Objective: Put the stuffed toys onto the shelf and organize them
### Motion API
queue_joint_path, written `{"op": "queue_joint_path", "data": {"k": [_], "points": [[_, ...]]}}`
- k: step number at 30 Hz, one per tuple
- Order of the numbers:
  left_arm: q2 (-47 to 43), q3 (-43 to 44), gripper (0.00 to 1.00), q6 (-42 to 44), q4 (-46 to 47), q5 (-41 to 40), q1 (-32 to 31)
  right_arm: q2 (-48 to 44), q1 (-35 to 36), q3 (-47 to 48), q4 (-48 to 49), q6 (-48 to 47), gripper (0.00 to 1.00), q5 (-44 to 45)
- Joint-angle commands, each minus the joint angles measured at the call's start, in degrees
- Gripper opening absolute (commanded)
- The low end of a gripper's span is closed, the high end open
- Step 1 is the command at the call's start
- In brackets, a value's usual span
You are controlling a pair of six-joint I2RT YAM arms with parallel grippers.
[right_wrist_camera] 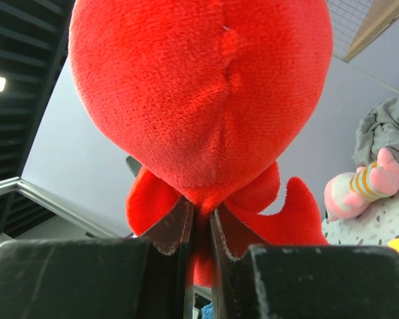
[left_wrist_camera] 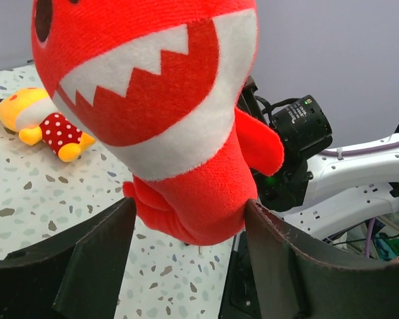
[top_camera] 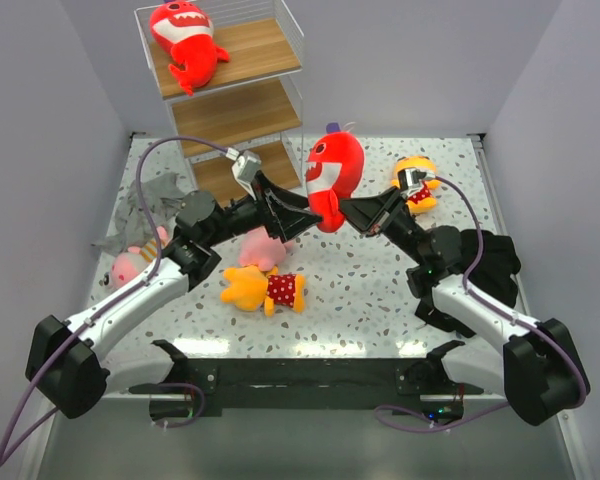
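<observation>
Looking down from the top camera, you have one red shark (top_camera: 332, 175) hanging upright in the air between the two arms, near the shelf (top_camera: 242, 115) but not on it, while a second shark (top_camera: 187, 40) lies on the top board. The right gripper (top_camera: 352, 213) meets the red shark low from one side and the left gripper (top_camera: 305, 215) from the other. That reads as a hand-over to the arm nearer the shelf. A yellow toy (top_camera: 265, 288) and a pink toy (top_camera: 262, 247) lie on the table (top_camera: 380, 300) below. In the left wrist view, your left jaws stand wide, one of the fingers (left_wrist_camera: 103, 246) on each flank of the shark's lower body. They touch the plush but, as far as I can judge, do not squeeze it. In the right wrist view, your right jaws are almost together, pinching a thin fold at the shark's base, and that alone props it up. A striped pink toy (right_wrist_camera: 362, 186) rests by the grey cloth (right_wrist_camera: 386, 133) beyond.
</observation>
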Motion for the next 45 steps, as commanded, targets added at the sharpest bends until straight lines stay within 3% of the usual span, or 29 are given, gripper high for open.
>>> {"op": "queue_joint_path", "data": {"k": [1, 3, 6, 7, 9, 10, 13, 17, 20, 24, 31, 35, 45], "points": [[-0.2, 2.1, 0.68, 3.3, 0.7, -1.8, -0.4, -2.1, 0.0, 0.1, 2.4, -0.2, 0.11, 1.1], [-0.2, 2.1, 0.63, 3.0, 1.7, -1.0, -0.5, -2.1, 0.0, 0.1, 2.1, -0.3, 0.11, 1.1], [0.0, 2.1, 0.45, 2.2, 3.8, 0.4, -0.7, -2.3, 0.1, 0.0, 1.3, -0.8, 0.14, 1.2], [0.0, 2.0, 0.32, 1.6, 4.2, 0.8, -0.7, -2.4, 0.0, 0.0, 1.1, -1.0, 0.18, 1.2], [0.2, 2.2, 0.15, 1.1, 4.8, 1.4, -0.8, -2.6, 0.1, -0.5, 0.7, -1.2, 0.23, 1.6], [0.3, 2.3, 0.00, 0.9, 4.7, 1.4, -0.8, -2.7, 0.0, -0.6, 0.6, -1.2, 0.25, 1.7], [0.0, 2.5, 0.00, 0.9, 4.1, 1.1, -0.8, -3.3, 0.0, -1.1, -0.4, -2.0, 0.38, 2.0], [-1.0, 3.9, 0.00, 2.8, 0.8, -0.5, -0.8, -5.4, 0.0, -1.4, -3.5, -4.1, 0.64, 2.7], [-1.9, 6.9, 0.00, 6.6, -8.0, -3.4, -0.8, -7.9, 0.0, -1.4, -7.0, -6.5, 0.78, 2.8], [-3.0, 12.2, 0.00, 11.7, -17.9, -9.2, -0.8, -13.1, 0.0, -0.1, -20.1, -13.4, 0.99, 4.0], [-1.4, 27.3, 0.00, 22.4, -36.9, -21.6, -0.8, -23.1, 0.0, 5.3, -43.0, -25.1, 0.98, 8.2], [4.5, 42.8, 0.00, 27.6, -48.7, -31.8, -0.8, -28.0, 0.0, 8.6, -54.6, -30.8, 0.99, 11.1], [24.4, 74.5, 0.00, 42.3, -61.2, -53.5, -0.7, -32.3, -0.1, 13.7, -65.7, -36.9, 0.99, 12.0]]}}
